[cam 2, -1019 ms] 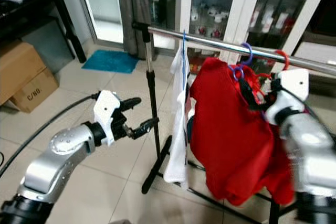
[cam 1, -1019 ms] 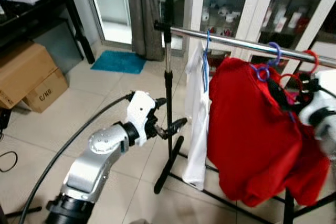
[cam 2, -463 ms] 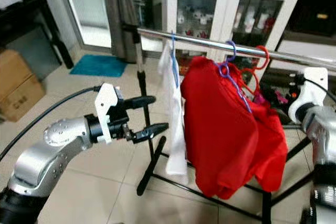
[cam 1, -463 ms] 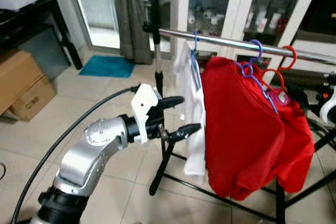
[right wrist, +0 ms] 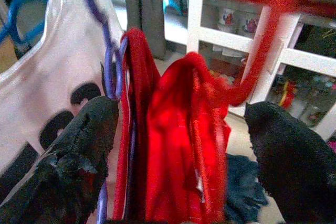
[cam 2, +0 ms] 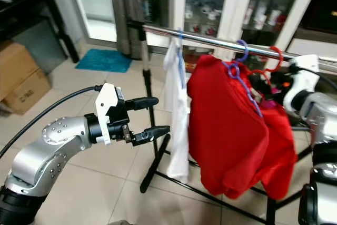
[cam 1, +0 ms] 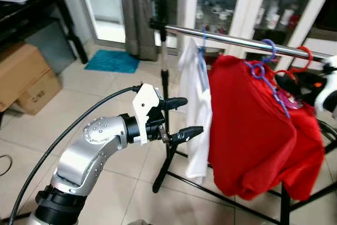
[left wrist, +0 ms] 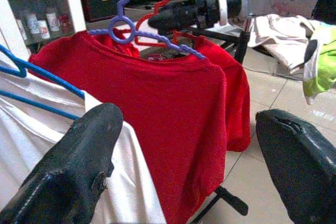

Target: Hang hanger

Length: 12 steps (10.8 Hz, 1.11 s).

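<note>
Left eye view: left gripper (cam 1: 184, 116) is hovering wide apart beside the white shirt (cam 1: 197, 109), while the purple hanger (cam 1: 265, 72) with the red shirt (cam 1: 247, 125) is hanging on the rail (cam 1: 231, 39). Right wrist view alone is showing the right gripper (right wrist: 178, 145) spread wide, empty, at the red hanger (right wrist: 262, 51).

Three hangers hang on one chrome rail (cam 1: 237, 39): one blue hanger (cam 1: 202, 51), one purple hanger (cam 1: 263, 67), one red hanger (cam 1: 297, 64). Three garments: one white shirt (cam 1: 196, 109) and two red shirts, the front red shirt (cam 1: 247, 125) and the rear red shirt (cam 1: 308, 146). Two cardboard boxes (cam 1: 23, 77). One teal mat (cam 1: 111, 61). One white cabinet (cam 1: 247, 3) with two glass doors.
</note>
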{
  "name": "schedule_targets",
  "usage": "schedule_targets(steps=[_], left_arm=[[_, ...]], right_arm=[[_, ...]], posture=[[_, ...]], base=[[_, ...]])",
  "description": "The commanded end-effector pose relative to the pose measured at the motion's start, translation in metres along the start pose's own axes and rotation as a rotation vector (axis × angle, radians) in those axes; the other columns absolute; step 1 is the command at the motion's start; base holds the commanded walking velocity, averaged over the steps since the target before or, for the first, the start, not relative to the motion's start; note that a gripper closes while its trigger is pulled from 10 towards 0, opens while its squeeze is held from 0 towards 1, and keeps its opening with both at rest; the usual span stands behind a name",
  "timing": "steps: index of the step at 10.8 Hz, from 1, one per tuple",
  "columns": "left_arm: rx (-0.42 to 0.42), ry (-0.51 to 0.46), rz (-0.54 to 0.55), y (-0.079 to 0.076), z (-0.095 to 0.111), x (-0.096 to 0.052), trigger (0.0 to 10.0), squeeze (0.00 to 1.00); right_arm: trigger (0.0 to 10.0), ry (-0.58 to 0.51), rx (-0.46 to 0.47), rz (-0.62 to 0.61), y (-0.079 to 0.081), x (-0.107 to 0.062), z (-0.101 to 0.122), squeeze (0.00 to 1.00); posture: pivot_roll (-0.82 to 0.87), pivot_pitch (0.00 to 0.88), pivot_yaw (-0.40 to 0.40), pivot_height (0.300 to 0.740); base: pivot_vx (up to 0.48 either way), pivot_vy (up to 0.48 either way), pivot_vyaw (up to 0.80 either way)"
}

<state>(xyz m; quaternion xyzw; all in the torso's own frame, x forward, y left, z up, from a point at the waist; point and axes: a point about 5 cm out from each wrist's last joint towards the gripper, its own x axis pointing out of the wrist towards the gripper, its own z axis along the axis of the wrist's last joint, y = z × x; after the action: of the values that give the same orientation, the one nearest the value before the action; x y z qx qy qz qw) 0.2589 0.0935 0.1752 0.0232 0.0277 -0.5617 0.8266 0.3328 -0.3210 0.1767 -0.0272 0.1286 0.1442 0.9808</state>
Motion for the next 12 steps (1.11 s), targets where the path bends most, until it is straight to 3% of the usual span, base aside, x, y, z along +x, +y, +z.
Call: schedule_targets(steps=[1,2,3,4,6,7,8,11,12], left_arm=[[0.013,0.014,-0.008,-0.001,0.0,0.001,10.0,0.0],[0.007,0.013,-0.012,-0.002,0.0,0.002,10.0,0.0],[0.006,0.014,-0.014,-0.003,0.0,0.003,10.0,0.0],[0.006,0.015,-0.015,-0.003,0.0,0.003,10.0,0.0],[-0.002,0.016,-0.016,-0.004,-0.001,0.003,10.0,0.0],[-0.005,0.018,-0.026,-0.005,-0.001,0.003,10.0,0.0],[-0.004,0.02,-0.036,-0.005,-0.001,0.005,10.0,0.0],[-0.002,0.027,-0.05,-0.005,-0.001,0.005,10.0,0.0],[-0.002,0.028,-0.051,-0.005,-0.001,0.005,10.0,0.0]], right_arm=[[10.0,0.003,-0.055,-0.034,-0.002,0.004,0.004,0.0],[9.8,-0.002,-0.051,-0.066,-0.002,0.01,0.006,0.0],[8.5,-0.005,-0.04,-0.076,-0.004,0.011,0.008,0.0],[7.8,-0.018,-0.016,-0.073,-0.008,0.009,0.011,0.0],[8.4,-0.01,0.001,-0.047,-0.014,0.003,0.011,0.0],[6.8,0.04,-0.012,-0.101,-0.02,0.001,0.004,0.0],[4.4,0.062,-0.011,-0.137,-0.022,0.002,0.001,0.0],[1.3,0.103,-0.036,-0.185,-0.022,0.005,-0.003,0.0],[0.8,0.113,-0.04,-0.188,-0.022,0.006,-0.005,0.0]], posture=[[-0.05,0.0,0.05,0.74],[-0.05,0.0,0.05,0.74],[-0.05,0.0,0.051,0.74],[-0.05,0.0,0.044,0.74],[-0.05,0.0,0.043,0.74],[-0.06,0.0,0.054,0.74],[-0.06,0.0,0.054,0.74],[-0.06,0.0,0.065,0.74],[-0.06,0.0,0.065,0.74]], base=[[0.0,0.0,0.0],[0.0,0.0,0.0],[0.0,0.0,0.0],[0.0,0.0,0.0],[0.0,0.0,0.0],[0.0,0.0,0.0],[0.0,0.0,0.0],[0.0,0.0,0.0],[0.0,0.0,0.0]])
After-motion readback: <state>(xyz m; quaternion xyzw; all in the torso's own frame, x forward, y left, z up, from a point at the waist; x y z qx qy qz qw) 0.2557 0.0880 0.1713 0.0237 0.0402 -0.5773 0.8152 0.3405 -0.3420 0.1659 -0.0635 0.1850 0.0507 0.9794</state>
